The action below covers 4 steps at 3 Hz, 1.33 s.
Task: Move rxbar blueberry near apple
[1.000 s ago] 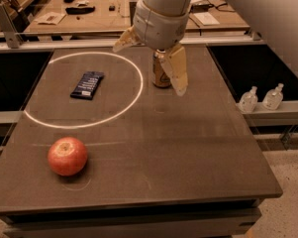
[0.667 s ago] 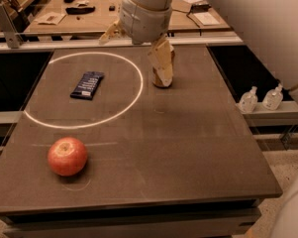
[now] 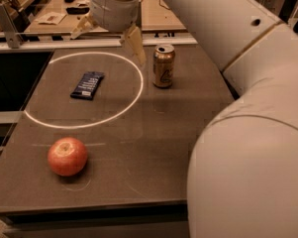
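The gripper [image 3: 107,48] is seen hanging above the far part of the table [image 3: 158,138], its two fingers spread wide apart and nothing held between them. Since a second ago it has been carried leftward: then it stood in front of the gold can [image 3: 164,66], whereas now the can is left uncovered just to the right of the gripper's right finger. The rxbar blueberry [image 3: 87,85] is found below the gripper and slightly to its left, nearer the camera, lying flat inside the white ring [image 3: 140,83] marked on the tabletop, and it has not been shifted. The apple [image 3: 67,156] is set well beyond the bar from the gripper, close to the near edge, well apart from the bar and likewise unmoved. From this it may be judged that the approach to the bar is being made and that no grasp has yet been attempted; the carrying part of the task is wholly undone. A descent over the bar's narrow width would seem to be called for next, and since the wrapper is thin and flat, a slip of the fingers over it could be risked.
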{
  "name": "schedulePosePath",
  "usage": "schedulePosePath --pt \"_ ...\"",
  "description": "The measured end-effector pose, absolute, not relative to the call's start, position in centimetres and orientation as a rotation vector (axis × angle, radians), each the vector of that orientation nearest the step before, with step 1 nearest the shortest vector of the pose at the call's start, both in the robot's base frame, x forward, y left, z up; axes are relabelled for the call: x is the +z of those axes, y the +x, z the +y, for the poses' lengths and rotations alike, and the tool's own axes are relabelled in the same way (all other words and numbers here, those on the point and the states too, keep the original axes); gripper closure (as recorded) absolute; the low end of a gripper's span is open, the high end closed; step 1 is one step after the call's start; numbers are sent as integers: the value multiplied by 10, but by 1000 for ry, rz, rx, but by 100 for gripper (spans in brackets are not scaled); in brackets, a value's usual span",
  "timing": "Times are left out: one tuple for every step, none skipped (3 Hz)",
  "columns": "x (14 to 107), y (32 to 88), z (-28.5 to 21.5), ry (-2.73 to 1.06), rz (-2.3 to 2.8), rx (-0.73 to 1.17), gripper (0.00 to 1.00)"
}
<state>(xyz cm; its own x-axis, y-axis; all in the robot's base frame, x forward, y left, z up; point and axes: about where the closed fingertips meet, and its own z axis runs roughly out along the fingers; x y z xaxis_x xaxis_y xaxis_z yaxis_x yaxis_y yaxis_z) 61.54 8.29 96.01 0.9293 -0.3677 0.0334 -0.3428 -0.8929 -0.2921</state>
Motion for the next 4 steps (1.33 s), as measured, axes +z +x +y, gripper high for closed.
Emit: schedulePosePath --pt "951 626 114 -2818 394 -91 0" --pt "932 639 144 -2829 357 -43 0" --pt "903 655 166 -2847 431 18 0" --pt "874 668 175 -2851 529 93 0"
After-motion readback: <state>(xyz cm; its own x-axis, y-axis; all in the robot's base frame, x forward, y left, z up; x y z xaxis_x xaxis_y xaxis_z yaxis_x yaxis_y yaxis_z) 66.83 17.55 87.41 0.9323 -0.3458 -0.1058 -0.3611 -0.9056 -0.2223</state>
